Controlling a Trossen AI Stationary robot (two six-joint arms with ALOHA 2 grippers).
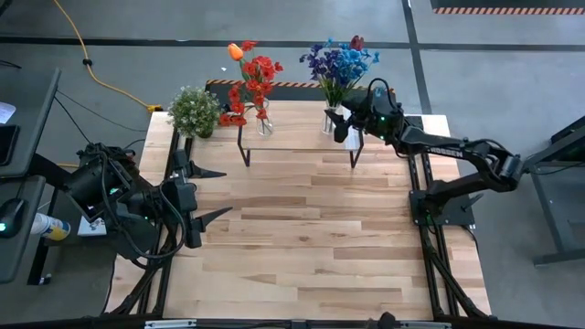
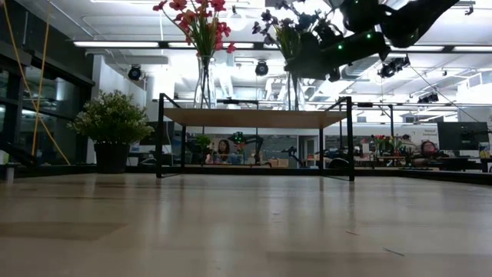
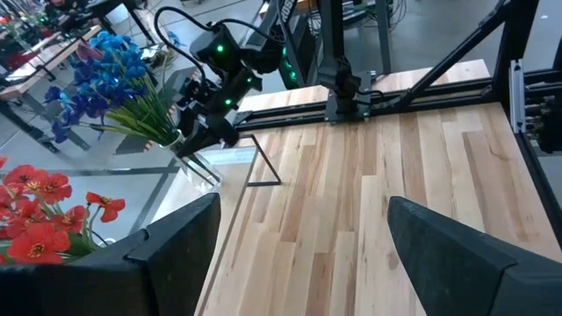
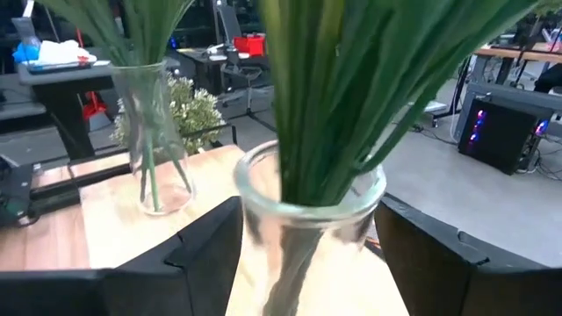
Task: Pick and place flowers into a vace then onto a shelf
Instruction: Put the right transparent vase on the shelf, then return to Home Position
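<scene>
A: Status on the right gripper?

B: It's up at the shelf, at the right-hand glass vase with the blue and purple flowers. In the right wrist view the vase sits between the two dark fingers, rim level with them. Jaws stand wide, one either side of the glass. Whether the pads touch the glass, I can't tell.

A: So gripping or letting go?

B: Could be either. The vase stands upright on the plank near the shelf's right end, so my read is it's been set down and the grip is slack or about to be. Judgement only.

A: Why hold at the neck?

B: Probably keeps the stems clear of the fingers, and the arm stays above the plank.

A: Other vase?

B: The vase with red flowers and the orange tulip stands on the left part of the same shelf, well apart from the gripper. The potted plant is on the table beside the shelf's left end.

A: Left gripper?

B: Parked over the table's left edge, fingers spread, nothing between them.

A: Risk?

B: Backing out crooked could clip the glass and tip it off the plank.
</scene>
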